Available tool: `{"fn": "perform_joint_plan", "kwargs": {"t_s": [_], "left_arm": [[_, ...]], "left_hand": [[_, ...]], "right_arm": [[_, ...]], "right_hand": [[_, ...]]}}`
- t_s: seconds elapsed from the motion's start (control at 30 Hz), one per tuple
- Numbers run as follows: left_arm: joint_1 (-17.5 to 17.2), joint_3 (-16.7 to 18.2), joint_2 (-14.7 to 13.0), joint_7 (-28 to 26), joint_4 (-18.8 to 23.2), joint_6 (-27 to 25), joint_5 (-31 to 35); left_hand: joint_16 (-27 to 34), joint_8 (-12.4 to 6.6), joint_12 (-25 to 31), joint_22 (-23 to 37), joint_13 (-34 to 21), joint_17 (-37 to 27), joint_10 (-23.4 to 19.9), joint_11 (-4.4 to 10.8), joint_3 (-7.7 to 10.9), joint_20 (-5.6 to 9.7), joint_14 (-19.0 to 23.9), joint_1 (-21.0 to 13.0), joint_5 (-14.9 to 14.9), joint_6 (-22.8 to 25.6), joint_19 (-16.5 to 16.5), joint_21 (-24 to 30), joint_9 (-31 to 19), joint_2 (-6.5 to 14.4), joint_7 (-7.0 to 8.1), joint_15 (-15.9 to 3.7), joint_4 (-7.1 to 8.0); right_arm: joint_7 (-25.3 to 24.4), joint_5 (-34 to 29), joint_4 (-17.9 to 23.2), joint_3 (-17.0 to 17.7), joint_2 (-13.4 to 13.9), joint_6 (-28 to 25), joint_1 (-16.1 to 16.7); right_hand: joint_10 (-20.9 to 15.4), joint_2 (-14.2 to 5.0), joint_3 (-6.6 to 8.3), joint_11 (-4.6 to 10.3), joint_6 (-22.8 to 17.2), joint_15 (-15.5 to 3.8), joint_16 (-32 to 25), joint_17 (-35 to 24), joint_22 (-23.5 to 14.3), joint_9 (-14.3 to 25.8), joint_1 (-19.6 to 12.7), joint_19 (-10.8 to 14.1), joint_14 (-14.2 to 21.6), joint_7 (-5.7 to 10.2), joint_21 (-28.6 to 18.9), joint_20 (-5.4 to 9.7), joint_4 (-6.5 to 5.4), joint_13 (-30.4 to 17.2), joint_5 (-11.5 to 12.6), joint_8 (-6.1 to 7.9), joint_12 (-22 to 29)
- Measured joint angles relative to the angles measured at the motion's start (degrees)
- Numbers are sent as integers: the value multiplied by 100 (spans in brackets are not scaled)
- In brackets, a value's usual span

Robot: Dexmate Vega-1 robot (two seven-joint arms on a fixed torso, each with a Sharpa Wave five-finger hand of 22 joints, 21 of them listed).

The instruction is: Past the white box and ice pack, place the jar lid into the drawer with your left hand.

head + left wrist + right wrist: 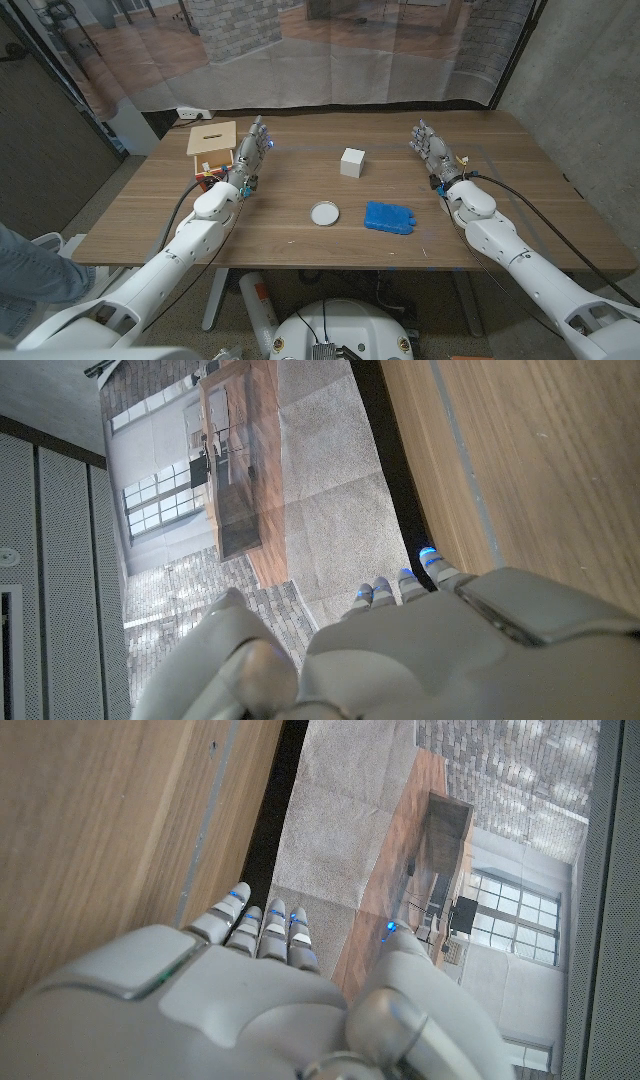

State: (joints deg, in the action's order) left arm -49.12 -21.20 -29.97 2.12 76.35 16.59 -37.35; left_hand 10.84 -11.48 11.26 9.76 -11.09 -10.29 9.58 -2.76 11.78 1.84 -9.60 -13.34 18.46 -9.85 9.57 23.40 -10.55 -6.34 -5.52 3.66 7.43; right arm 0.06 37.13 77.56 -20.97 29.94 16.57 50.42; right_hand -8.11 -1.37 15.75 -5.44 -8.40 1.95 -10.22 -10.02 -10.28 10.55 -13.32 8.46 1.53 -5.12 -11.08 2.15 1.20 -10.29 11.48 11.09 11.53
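A round white jar lid (324, 213) lies on the wooden table (300, 240) near the middle front. Beside it on the right lies a blue ice pack (388, 217), and a small white box (351, 162) stands farther back. A small wooden drawer unit (212, 147) with colourful things under it stands at the table's left. My left hand (251, 152) points level forward next to the drawer unit, fingers apart and holding nothing; its palm side shows in the left wrist view. My right hand (434, 150) points level forward at the right side, empty; its palm side shows in the right wrist view.
Bare wood lies between the two hands around the lid. A curtain printed with a room scene hangs behind the table's far edge. A concrete wall (590, 80) stands at the right. A person's leg in jeans (30, 275) shows at the left edge.
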Motion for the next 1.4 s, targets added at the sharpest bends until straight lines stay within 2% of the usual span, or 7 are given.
{"fn": "perform_joint_plan", "kwargs": {"t_s": [0.47,1.27,1.4], "left_arm": [[-125,5,-54,-53,223,-24,9],[-282,-19,-212,-287,697,-85,250],[-321,-19,-224,-310,756,-57,278]], "left_hand": [[6,-44,62,-1,17,1,-14,13,0,0,0,-81,45,1,0,0,1,69,0,0,0],[44,-44,88,-2,45,2,-117,15,47,-31,1,-209,45,23,30,-74,2,198,21,0,-48],[44,-43,88,-2,45,2,-127,20,63,-77,1,-226,45,23,26,-74,2,215,21,0,-64]], "right_arm": [[-85,-35,229,-1,26,-35,126],[19,-89,66,-2,2,161,54],[35,-93,38,1,0,176,28]], "right_hand": [[1,0,0,0,1,0,0,1,1,-1,0,-1,0,0,0,0,0,1,0,0,0],[1,-1,-18,1,-31,-1,0,2,1,-1,1,-2,0,32,0,0,16,2,0,0,0],[-29,-1,-18,31,-31,0,0,2,2,-1,1,-2,2,32,0,-1,16,2,0,0,0]]}}
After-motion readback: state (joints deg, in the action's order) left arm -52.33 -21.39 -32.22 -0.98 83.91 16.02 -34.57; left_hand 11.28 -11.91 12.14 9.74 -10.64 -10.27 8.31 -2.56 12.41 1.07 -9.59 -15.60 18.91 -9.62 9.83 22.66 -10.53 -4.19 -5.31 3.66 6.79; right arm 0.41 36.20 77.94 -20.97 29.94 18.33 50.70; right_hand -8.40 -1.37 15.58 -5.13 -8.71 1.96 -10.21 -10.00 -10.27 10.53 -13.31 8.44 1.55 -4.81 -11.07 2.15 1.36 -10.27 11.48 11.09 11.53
